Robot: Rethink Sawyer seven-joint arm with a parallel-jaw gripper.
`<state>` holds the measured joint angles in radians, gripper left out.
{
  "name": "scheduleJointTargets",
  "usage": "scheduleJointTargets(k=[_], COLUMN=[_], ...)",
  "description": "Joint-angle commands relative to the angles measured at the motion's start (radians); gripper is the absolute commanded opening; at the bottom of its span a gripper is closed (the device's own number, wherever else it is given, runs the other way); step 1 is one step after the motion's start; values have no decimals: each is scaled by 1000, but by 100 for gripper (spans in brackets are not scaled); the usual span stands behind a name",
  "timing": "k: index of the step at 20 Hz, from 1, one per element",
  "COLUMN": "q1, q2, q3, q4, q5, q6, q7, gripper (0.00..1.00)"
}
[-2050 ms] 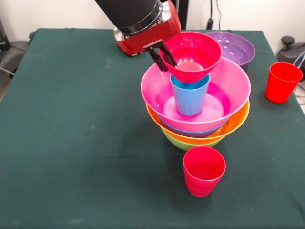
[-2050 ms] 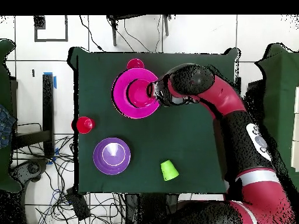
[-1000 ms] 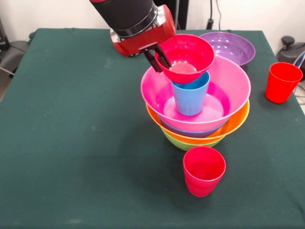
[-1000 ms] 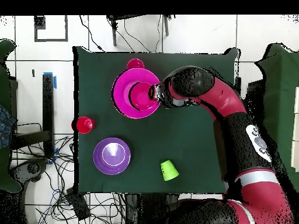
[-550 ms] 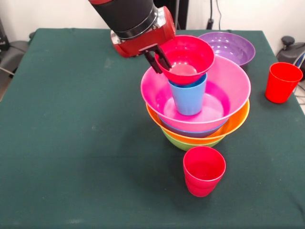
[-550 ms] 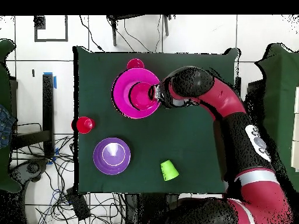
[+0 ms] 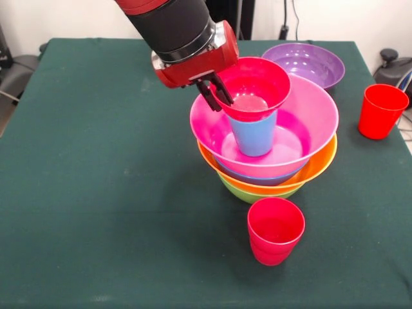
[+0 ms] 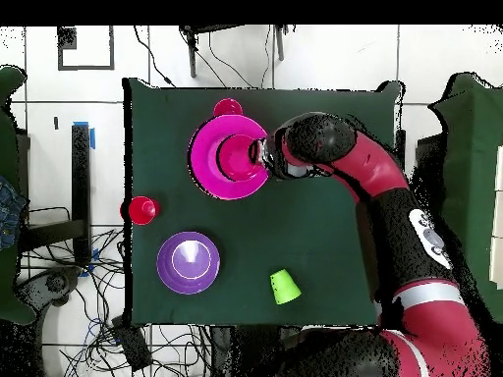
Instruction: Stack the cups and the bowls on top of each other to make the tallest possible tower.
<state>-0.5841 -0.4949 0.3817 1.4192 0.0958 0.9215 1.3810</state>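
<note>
**Small red bowl sits on the blue cup, rim pinched by the gripper**

Fingers of the gripper (image 7: 216, 92) are closed on the left rim of the small red bowl (image 7: 252, 87), one black finger inside the bowl and one outside, as you see it in the front view. You can check the same grip from overhead, where the gripper (image 8: 258, 157) meets the red bowl (image 8: 237, 157) at its right edge.

Nearest you in the front view stands a red cup (image 7: 275, 230), upright and open end up, just in front of the tower (image 7: 267, 174) and apart from it. The tower rises from the green table (image 7: 96, 193): a lime green bowl (image 7: 248, 193) at the bottom, then the orange bowl (image 7: 309, 172), a blue bowl showing only a thin strip, and the wide pink bowl (image 7: 309, 122) on top. Inside the pink bowl you have the sky blue cup (image 7: 255, 136) standing upright, and the small red bowl sits over its mouth, covering the cup's rim, roughly level.

Farther back and to your right, a second red cup (image 7: 381, 111) stands alone near the table's edge. At the far side, the purple bowl (image 7: 309, 62) rests on the table right behind the tower, open side up.

Overhead, you will also find a lime green cup (image 8: 285, 286) lying well apart from the tower, towards the robot's base.
</note>
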Motion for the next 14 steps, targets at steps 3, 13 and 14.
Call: scheduleJointTargets(k=[3, 13, 14], q1=[21, 1, 1], q2=[69, 63, 63], q3=[51, 89, 90], q4=[40, 64, 64], q5=[-27, -32, -34], q6=[-110, -137, -137], q7=[43, 8, 7], gripper=[0, 0, 0])
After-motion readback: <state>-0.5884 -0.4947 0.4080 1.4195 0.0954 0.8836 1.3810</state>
